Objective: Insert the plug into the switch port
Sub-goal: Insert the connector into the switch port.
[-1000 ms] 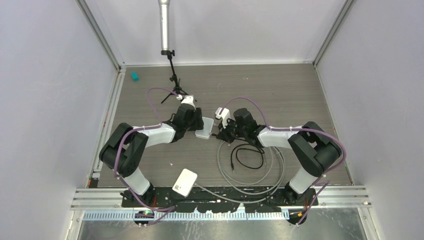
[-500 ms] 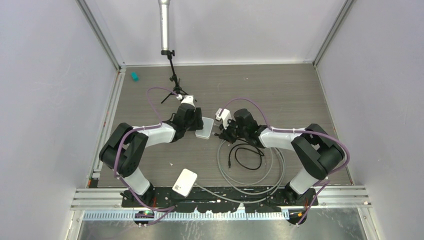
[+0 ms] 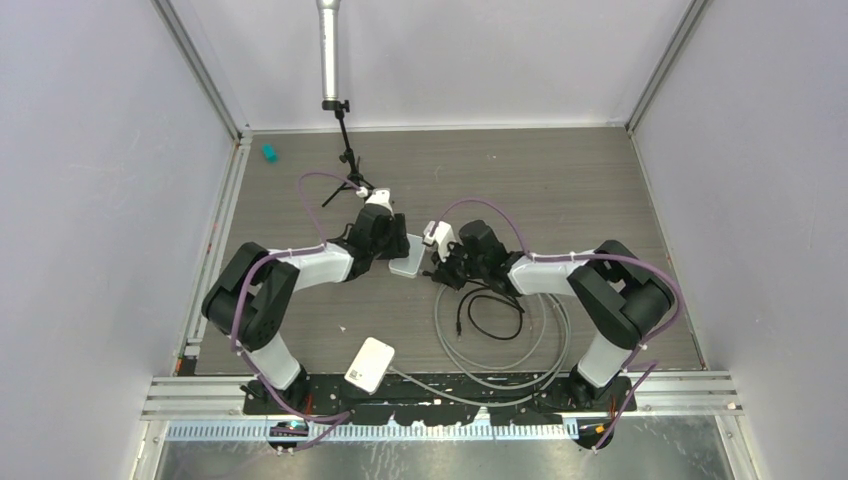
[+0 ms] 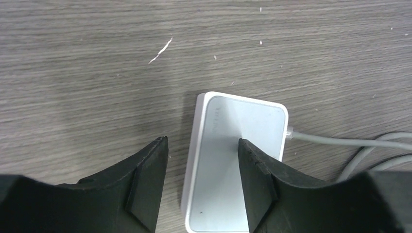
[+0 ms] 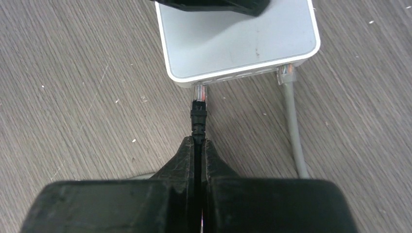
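The white switch (image 3: 406,264) lies flat at the table's middle, with a grey cable (image 5: 290,116) plugged into its right-hand port. My left gripper (image 4: 203,143) stands open over it: one finger (image 4: 255,179) is above the switch (image 4: 228,145) top, the other (image 4: 145,184) over the table beside its edge. My right gripper (image 5: 199,143) is shut on the black cable just behind the plug (image 5: 199,94). The plug's clear tip sits at the port face of the switch (image 5: 238,39); how deep it goes I cannot tell. From above, the right gripper (image 3: 440,268) sits just right of the switch.
A second white box (image 3: 369,364) lies near the front edge with grey cable loops (image 3: 500,372) running from it. The black cable (image 3: 497,318) coils in front of my right gripper. A small tripod stand (image 3: 347,172) and a teal object (image 3: 268,152) sit at the back left.
My right gripper has barely moved. The left arm has barely moved.
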